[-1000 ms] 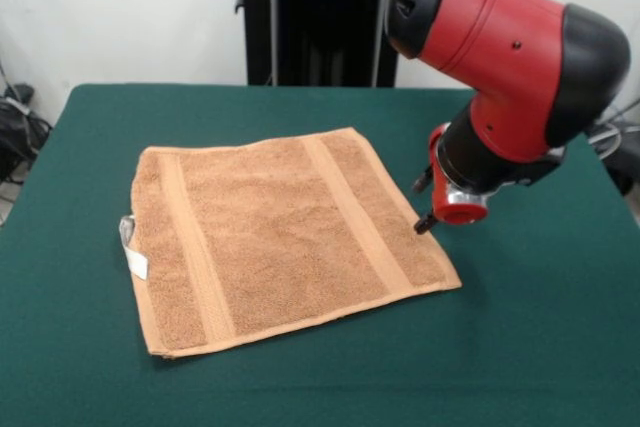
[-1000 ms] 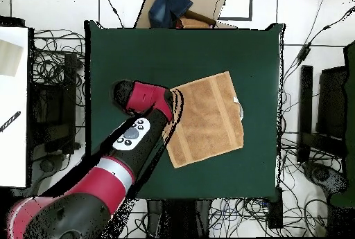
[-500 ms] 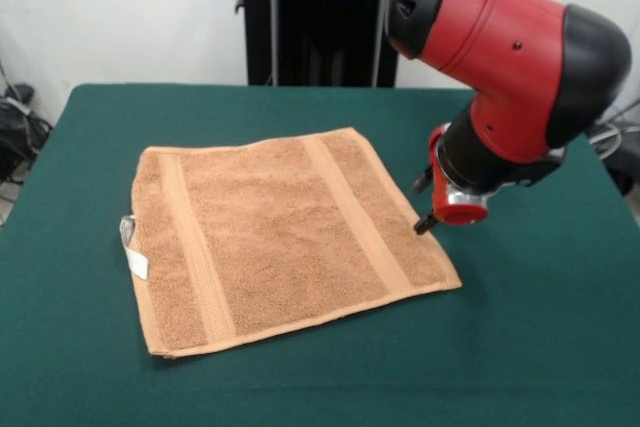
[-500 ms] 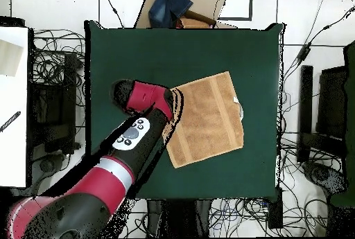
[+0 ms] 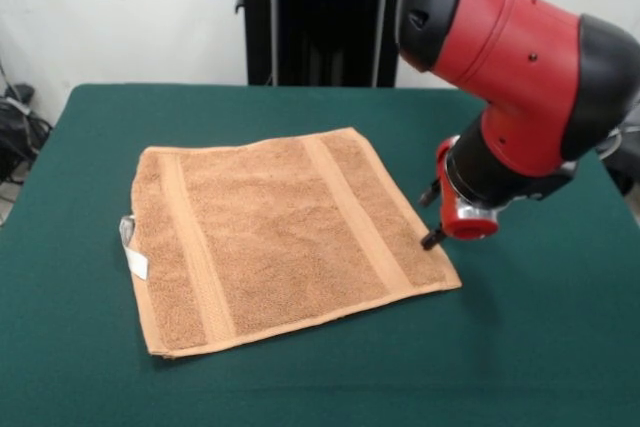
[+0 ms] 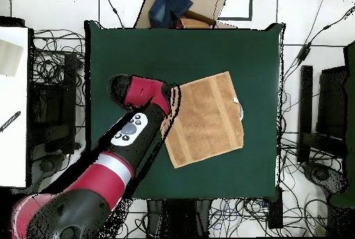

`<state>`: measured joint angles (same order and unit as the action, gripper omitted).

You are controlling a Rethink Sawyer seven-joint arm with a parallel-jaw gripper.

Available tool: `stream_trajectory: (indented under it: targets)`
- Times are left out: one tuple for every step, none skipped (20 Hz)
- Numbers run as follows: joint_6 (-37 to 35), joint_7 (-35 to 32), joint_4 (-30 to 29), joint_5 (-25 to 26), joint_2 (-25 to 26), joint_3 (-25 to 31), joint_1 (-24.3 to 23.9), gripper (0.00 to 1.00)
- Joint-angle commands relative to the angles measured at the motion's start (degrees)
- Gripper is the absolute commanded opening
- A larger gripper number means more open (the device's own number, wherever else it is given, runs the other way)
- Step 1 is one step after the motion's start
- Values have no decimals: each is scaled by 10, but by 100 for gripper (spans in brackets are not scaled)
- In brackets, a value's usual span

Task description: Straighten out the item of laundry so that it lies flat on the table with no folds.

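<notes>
- Towel (image 5: 275,237) lies spread on the green table (image 5: 530,347), a bit left of middle in the front view, turned slightly against the table edges.
- I see no folds; all 4 corners show, both woven bands run straight. I judge the job done or nearly so.
- White tag (image 5: 131,244) sticks out from the towel's left edge, lying on the cloth.
- Claw (image 5: 432,239) hangs at the towel's right edge, near the front right corner, tips low by the hem; I can't tell if they touch the towel.
- Claw state: wide open, two dark tips show apart under the red wrist.
- I read that position as either just letting go of that edge or ready to tug it outward; can't say which.
- Overhead: arm (image 6: 128,136) comes in from the bottom left and covers the towel's left edge there.
- Room: bare green all round the towel, most on the arm's side and in front. Towel sits well clear of every table edge, so there is room to pull outward.
</notes>
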<state>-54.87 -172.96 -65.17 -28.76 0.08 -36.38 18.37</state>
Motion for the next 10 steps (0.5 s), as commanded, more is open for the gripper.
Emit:
stream_trajectory:
  targets:
    - [-62,-194,49,-35,36,27,-8,100]
    - [-64,-196,53,-36,40,25,-8,100]
    - [-63,-196,55,-37,41,25,-9,100]
    - [-61,-196,57,-38,44,25,-9,100]
    - [-59,-195,55,-38,44,25,-10,100]
    - [-58,-194,55,-37,45,26,-9,100]
    - [-57,-192,52,-36,43,26,-9,100]
    - [-57,-191,50,-35,42,26,-9,100]
    - [-55,-188,45,-35,38,27,-9,100]
    - [-56,-187,43,-34,36,27,-9,100]
